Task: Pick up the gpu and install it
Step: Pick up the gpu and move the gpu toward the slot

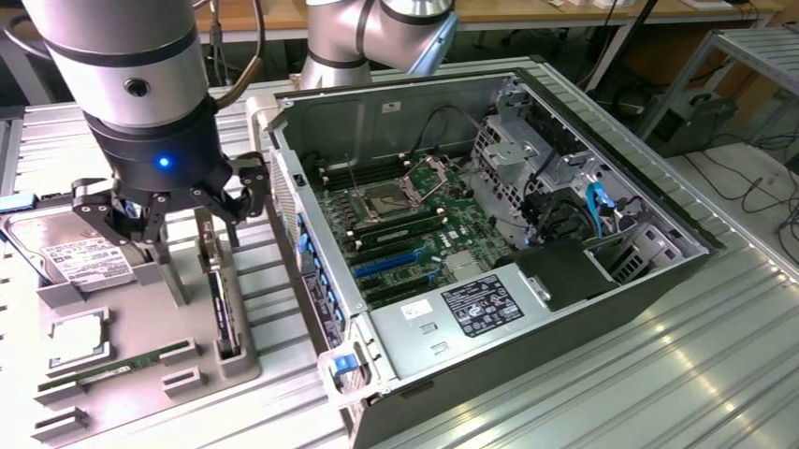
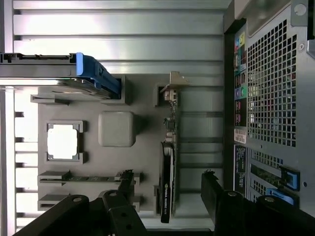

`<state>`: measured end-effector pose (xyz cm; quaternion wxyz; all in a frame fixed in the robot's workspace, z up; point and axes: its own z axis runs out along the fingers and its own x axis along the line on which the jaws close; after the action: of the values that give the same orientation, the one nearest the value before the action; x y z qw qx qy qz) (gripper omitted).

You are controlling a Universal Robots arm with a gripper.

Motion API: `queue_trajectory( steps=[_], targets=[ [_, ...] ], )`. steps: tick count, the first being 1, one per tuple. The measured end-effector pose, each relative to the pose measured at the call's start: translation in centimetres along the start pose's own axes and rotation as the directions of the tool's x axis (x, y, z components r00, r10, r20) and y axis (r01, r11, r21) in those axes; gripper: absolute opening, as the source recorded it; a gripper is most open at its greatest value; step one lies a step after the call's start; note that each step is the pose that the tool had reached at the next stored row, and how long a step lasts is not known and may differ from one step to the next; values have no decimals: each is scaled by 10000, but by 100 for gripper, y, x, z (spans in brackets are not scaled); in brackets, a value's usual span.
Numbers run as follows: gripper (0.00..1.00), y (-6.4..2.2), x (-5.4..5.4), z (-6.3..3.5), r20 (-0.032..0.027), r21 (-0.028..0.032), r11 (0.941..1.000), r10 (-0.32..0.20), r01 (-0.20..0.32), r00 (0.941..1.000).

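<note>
The gpu point(image 2: 166, 187) stands edgewise in the grey tray point(image 2: 142, 152).

tray point(image 1: 150, 329) at exterior view's left of case point(image 1: 374, 122) | gpu point(image 1: 225, 320) on edge in tray slot nearest case | drive point(image 1: 81, 257) on tray, left of gpu | gripper point(image 1: 175, 223) above gpu

Ribbed metal table point(image 1: 699, 374) bearing open computer case point(image 1: 374, 117) and grey parts tray point(image 1: 150, 323).

Ribbed aluminium tabletop point(image 1: 699, 374), wooden desk point(image 1: 525, 13) behind, grey metal rack point(image 1: 753, 42), black cables point(image 1: 764, 190) on pale floor point(image 1: 721, 161)
</note>
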<state>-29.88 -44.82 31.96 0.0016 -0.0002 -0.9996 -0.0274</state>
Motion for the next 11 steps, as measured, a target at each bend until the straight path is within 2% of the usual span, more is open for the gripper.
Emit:
queue_trajectory(
  steps=[11],
  targets=[
    [66,-40,-18,83,-14,0,10000,-1,1,10000]
  ],
)
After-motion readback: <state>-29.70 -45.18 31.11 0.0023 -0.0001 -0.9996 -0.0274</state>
